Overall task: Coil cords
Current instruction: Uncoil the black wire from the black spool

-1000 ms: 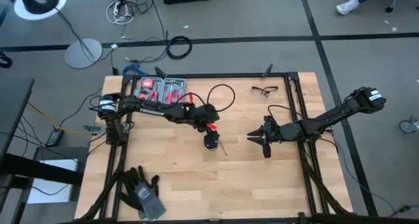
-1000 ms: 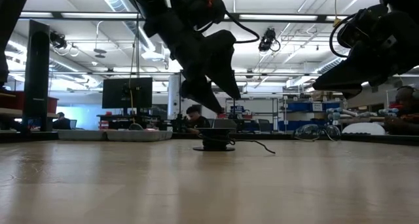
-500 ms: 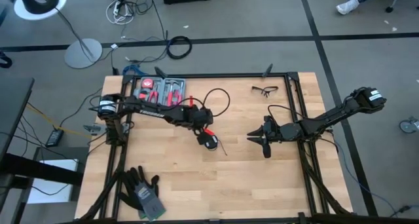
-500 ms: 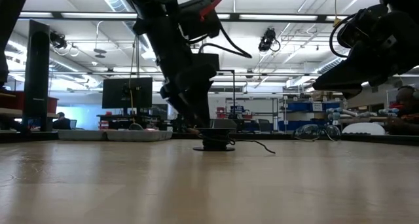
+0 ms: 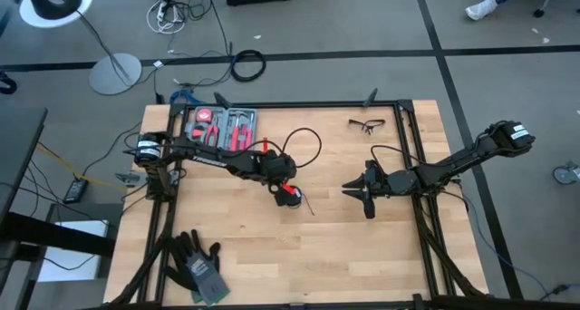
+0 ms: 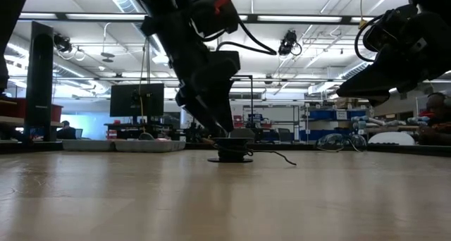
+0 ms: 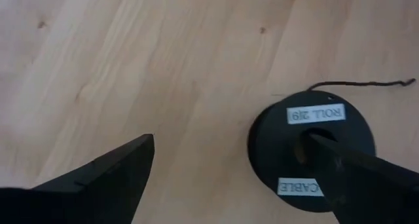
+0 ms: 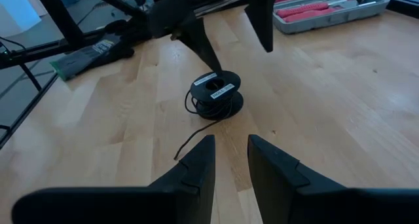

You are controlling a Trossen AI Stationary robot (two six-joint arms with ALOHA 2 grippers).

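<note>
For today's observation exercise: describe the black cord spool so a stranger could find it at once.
Start at the wooden table and look near its middle, under the left gripper. The black spool lies flat there, the only round thing with white labels and a thin cord tail.

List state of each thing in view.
Cord spool: wound, flat on the table, loose end trailing.
Left gripper: open, over the spool, not gripping.
Right gripper: narrow gap, holding nothing, hovering apart from the spool.
Safety glasses: lying on the table.
Tool case: open.
</note>
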